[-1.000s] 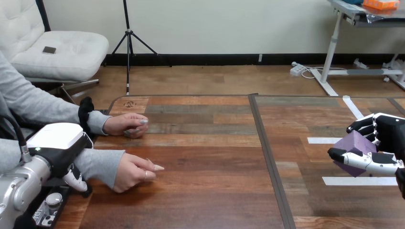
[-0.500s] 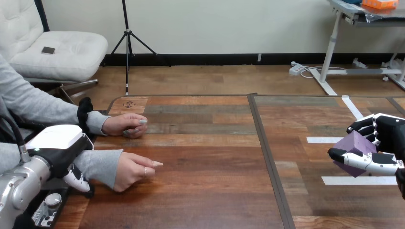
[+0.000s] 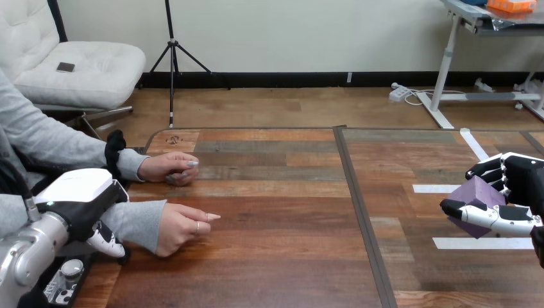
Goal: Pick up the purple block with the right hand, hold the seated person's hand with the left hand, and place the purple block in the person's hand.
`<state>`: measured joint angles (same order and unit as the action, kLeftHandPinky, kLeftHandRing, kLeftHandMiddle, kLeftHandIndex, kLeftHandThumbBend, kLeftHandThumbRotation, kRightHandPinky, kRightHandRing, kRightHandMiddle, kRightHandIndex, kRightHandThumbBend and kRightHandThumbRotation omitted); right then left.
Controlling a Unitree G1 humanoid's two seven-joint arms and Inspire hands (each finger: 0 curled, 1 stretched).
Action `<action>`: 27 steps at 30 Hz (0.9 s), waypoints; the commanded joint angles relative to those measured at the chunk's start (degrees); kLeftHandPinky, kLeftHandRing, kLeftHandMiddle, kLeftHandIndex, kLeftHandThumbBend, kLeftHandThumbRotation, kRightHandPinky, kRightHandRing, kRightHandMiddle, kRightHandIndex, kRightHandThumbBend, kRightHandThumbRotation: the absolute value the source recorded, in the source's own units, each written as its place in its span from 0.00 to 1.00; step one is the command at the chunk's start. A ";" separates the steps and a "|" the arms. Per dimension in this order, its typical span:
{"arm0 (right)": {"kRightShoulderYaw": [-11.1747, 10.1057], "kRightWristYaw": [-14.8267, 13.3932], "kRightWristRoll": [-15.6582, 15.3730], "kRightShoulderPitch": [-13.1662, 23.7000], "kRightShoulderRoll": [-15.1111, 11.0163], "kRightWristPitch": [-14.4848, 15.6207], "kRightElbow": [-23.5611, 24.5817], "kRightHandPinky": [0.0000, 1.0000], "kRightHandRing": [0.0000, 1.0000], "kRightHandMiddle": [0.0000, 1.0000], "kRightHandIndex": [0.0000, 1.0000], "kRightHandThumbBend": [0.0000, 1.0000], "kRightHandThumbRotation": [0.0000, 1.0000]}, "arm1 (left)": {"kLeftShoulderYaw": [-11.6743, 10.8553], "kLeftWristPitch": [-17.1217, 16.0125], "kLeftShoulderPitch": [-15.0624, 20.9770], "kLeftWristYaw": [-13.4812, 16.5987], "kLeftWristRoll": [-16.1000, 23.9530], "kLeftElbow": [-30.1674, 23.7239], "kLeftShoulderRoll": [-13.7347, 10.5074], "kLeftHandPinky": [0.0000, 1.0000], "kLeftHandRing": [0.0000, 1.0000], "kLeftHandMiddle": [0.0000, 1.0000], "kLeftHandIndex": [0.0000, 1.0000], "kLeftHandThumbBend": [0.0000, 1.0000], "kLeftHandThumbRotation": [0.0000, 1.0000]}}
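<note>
The left arm [image 3: 25, 256] comes in from the lower left corner, its silver forearm angled up and inward. It ends in the left hand [image 3: 77, 189], which sits low at the left side with its white back shell turned upward. The right hand [image 3: 523, 183] is at the far right edge, palm facing inward, its thumb below and its fingers [image 3: 487, 168] above curled round the purple block [image 3: 473, 192].

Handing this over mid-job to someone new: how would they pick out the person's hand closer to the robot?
Look at the wooden table's left side, where two grey sleeves come in. The person's nearer hand lies just right of the robot's left hand, which is at that sleeve. Unlike the person's farther hand, loosely curled, it points a finger toward the table's middle.
</note>
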<state>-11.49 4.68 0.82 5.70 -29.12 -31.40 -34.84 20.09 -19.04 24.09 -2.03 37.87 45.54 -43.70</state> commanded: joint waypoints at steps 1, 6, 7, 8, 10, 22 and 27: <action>-0.99 -0.99 0.09 3.64 0.39 -0.76 3.15 0.16 0.20 0.38 0.42 0.90 0.00 | -1.20 -2.45 -0.31 2.20 -1.81 -0.29 1.47 0.18 0.24 0.31 0.31 0.70 0.00; -1.03 -0.84 0.21 3.71 0.51 -0.93 2.89 0.16 0.20 0.39 0.42 0.90 0.00 | -1.58 -3.19 -0.66 2.78 -2.51 -0.58 1.49 0.17 0.23 0.30 0.30 0.70 0.00; -1.08 -0.58 0.54 3.77 0.60 -0.94 2.72 0.16 0.20 0.39 0.42 0.90 0.00 | -1.79 -3.58 -0.79 3.18 -2.82 -0.59 1.56 0.17 0.23 0.30 0.30 0.70 0.00; -1.14 -0.38 0.81 3.75 0.66 -0.95 2.67 0.16 0.20 0.39 0.42 0.90 0.00 | -1.93 -3.87 -0.95 3.48 -3.04 -0.68 1.58 0.17 0.23 0.30 0.30 0.71 0.00; -1.24 -0.13 1.24 3.75 0.78 -0.85 2.54 0.17 0.20 0.39 0.42 0.90 0.00 | -2.27 -4.52 -1.22 4.07 -3.55 -0.79 1.65 0.17 0.23 0.29 0.30 0.71 0.00; -0.91 -1.39 -0.32 3.63 0.49 -0.37 2.79 0.12 0.16 0.39 0.42 0.91 0.00 | -4.15 -6.80 -2.75 6.35 -5.56 -3.17 1.84 0.15 0.21 0.27 0.28 0.71 0.00; -0.95 -1.12 -0.32 3.94 0.51 -1.26 2.00 0.10 0.14 0.38 0.42 0.92 0.00 | -4.83 -6.01 -3.43 6.26 -5.65 -5.24 1.75 0.14 0.20 0.27 0.28 0.72 0.00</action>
<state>-11.49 4.37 0.14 5.69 -29.04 -31.26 -34.84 16.99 -23.90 19.91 3.01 34.19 44.62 -43.68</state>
